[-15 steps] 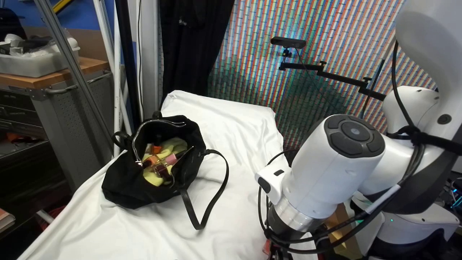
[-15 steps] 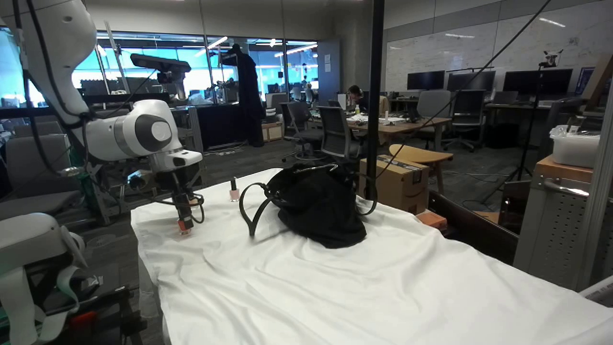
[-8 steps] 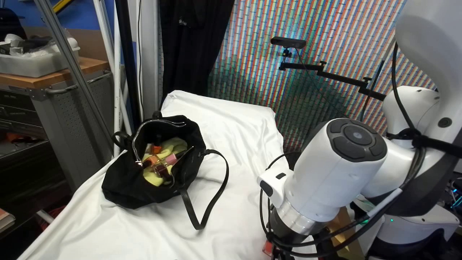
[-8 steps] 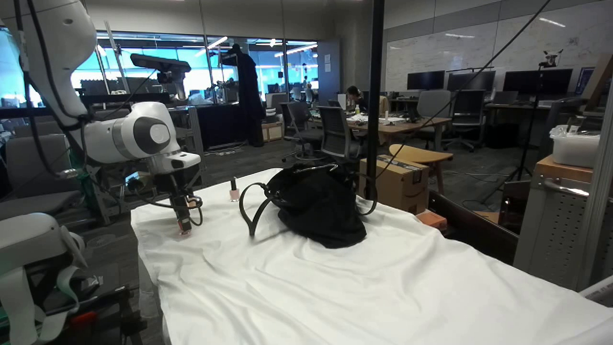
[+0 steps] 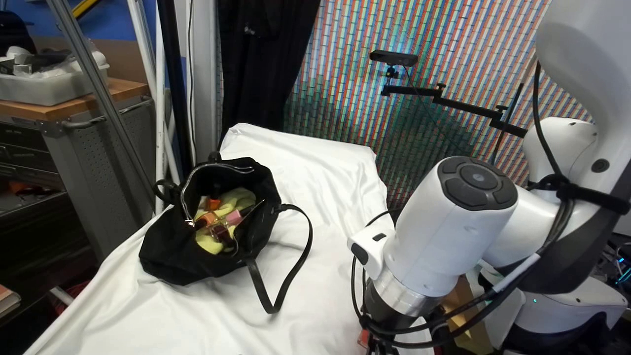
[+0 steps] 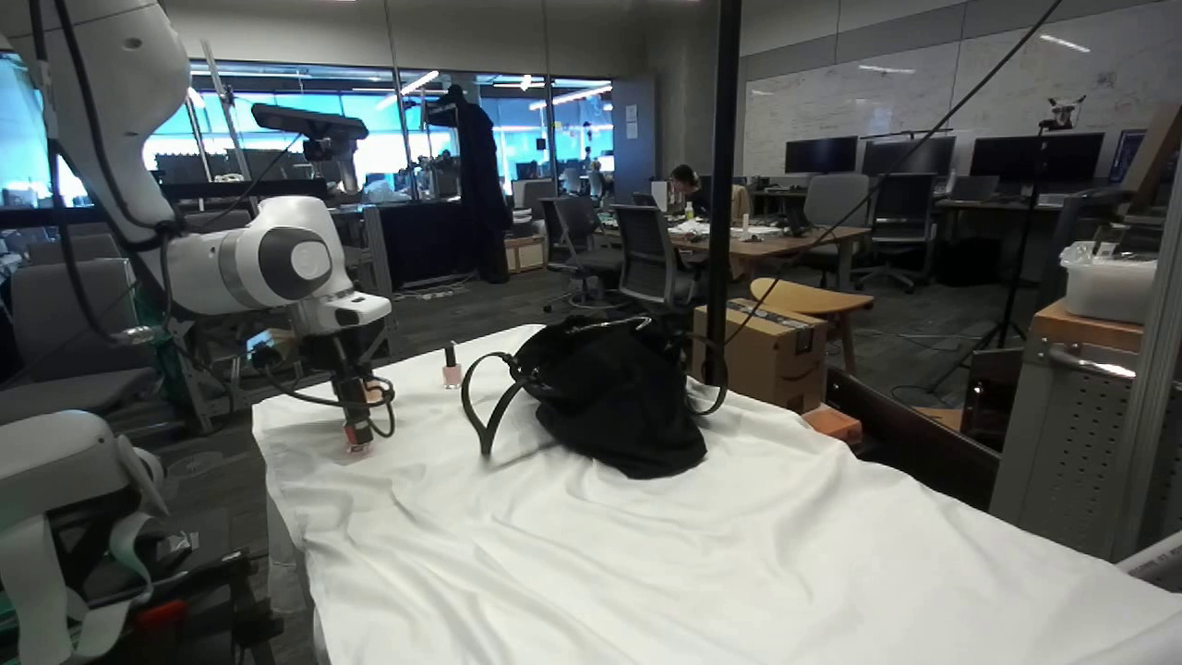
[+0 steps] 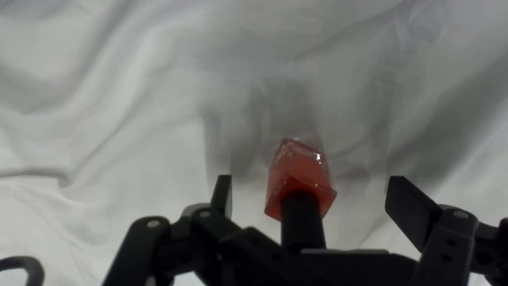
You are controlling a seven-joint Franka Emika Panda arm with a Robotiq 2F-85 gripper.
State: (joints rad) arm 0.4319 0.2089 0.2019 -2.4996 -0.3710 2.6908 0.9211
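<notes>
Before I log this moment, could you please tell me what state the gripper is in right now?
Gripper: open, holding nothing; the red bottle is between its jaws, with a gap on each side.

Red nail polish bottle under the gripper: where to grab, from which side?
Probably grip the red bottle by its boxy body, below the black cap, coming from straight above, one finger each side. It appears upright, cap up, between the fingers of the open gripper. Its flat sides should suit them, but look slightly turned; a small wrist twist may help.
</notes>
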